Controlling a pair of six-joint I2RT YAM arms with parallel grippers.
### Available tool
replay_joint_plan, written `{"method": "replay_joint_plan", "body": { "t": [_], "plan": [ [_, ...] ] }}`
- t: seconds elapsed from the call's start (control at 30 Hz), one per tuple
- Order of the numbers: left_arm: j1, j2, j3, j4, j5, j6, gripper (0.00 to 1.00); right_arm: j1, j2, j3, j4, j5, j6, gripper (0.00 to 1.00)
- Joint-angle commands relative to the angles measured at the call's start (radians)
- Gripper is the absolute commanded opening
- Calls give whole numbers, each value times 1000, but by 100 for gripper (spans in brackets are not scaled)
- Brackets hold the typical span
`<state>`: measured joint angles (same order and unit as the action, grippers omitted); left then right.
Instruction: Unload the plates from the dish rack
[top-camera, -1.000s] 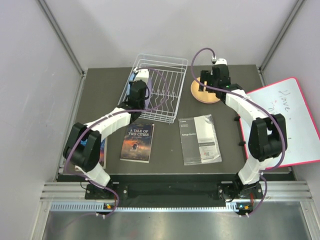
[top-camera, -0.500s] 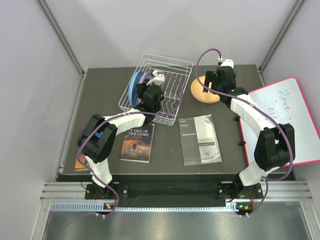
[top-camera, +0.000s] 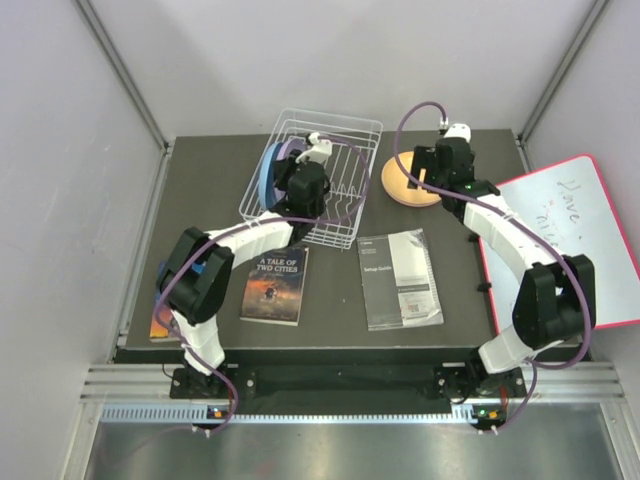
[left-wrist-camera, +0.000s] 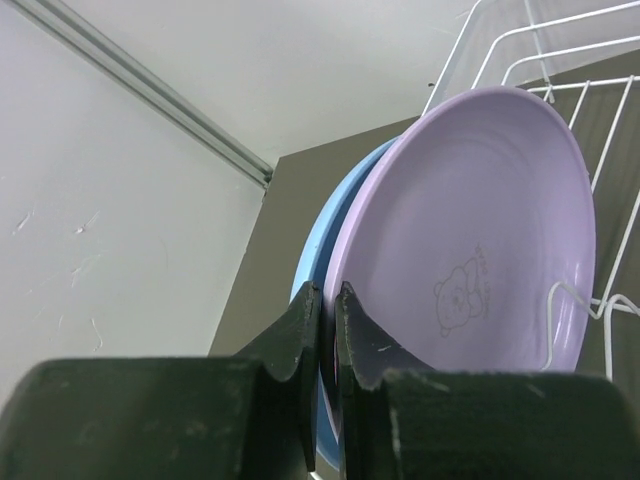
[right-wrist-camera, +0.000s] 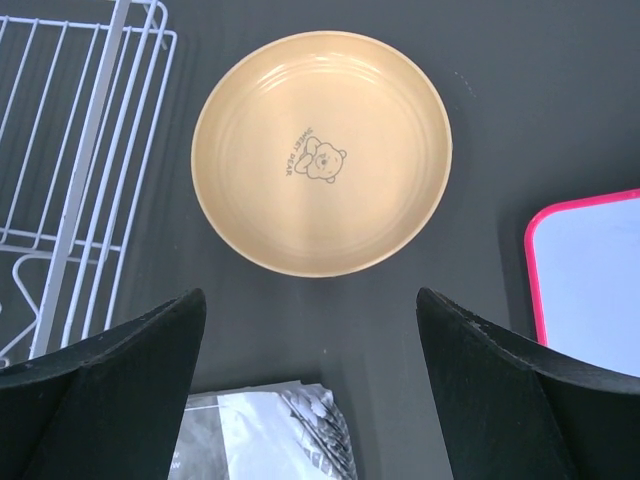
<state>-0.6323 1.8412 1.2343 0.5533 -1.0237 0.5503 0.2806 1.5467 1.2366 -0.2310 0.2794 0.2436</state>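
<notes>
My left gripper (left-wrist-camera: 327, 295) is pressed nearly together, its two fingers (left-wrist-camera: 300, 330) pinching the rim of the lilac plate (left-wrist-camera: 480, 230). That plate stands on edge at the left end of the white wire dish rack (top-camera: 350, 160), its hollow face with a small bear print turned toward my wrist camera. The light blue plate (left-wrist-camera: 340, 215) stands just behind it, close against its back, also upright in the rack.

My right gripper (right-wrist-camera: 310, 385) is spread wide and hangs above the counter (right-wrist-camera: 500, 100), holding nothing. Below it the orange-tan plate (right-wrist-camera: 320, 165) lies flat, face up, just beside the rack's right side and apart from the wires. A pink-framed whiteboard (right-wrist-camera: 590, 270) lies to the right of that plate, and a corner of a booklet (right-wrist-camera: 265, 430) shows between my right fingers.
</notes>
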Motion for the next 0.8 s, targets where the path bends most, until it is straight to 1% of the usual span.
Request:
{"method": "replay_joint_plan", "body": {
  "t": [0.0, 0.17, 0.33, 0.53, 0.67, 0.77],
  "plan": [
    [-3, -175, 105, 62, -3, -90, 0, 3, -54, -2, 18, 6, 16, 86],
    [-6, -162, 110, 109, -26, -33, 0, 5, -54, -12, 19, -9, 29, 87],
    [-6, -140, 88, 129, -21, -32, 0, 3, -63, -23, 21, -14, 28, 86],
    [-6, -54, 97, 129, -24, -56, 0, 3, -59, -35, 19, -20, 28, 87],
    [-6, 12, 120, 129, -18, -55, 0, 5, -57, -45, 18, -20, 29, 86],
    [-7, 39, 111, 158, -22, -36, 0, 3, -56, -52, 25, -17, 33, 87]
  ]
}}
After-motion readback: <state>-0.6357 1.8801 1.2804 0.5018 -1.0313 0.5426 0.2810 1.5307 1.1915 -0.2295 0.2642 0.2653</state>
